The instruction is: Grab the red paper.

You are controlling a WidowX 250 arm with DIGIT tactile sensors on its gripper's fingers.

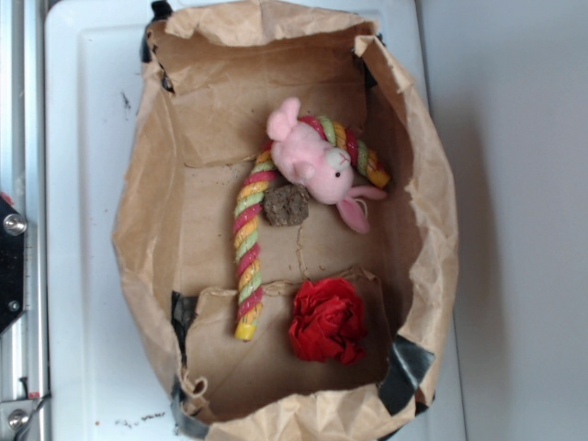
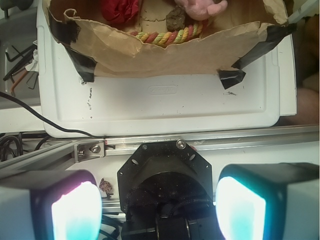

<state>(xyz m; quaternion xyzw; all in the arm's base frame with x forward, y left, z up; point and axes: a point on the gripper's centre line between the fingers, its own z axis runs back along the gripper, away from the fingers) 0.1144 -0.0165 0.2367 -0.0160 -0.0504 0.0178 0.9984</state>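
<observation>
The red paper [image 1: 327, 321] lies crumpled on the floor of the brown paper bag [image 1: 147, 230], near its lower edge in the exterior view, just beside the end of the striped rope [image 1: 248, 257]. Farther up sit a brown lump [image 1: 286, 205] and the pink plush [image 1: 317, 161] (resting over the rope's bend). Only the wrist view shows the tool [image 2: 159, 207]: its fingers [image 2: 75, 212] stand wide apart, well short of the bag, by the robot's black base.
</observation>
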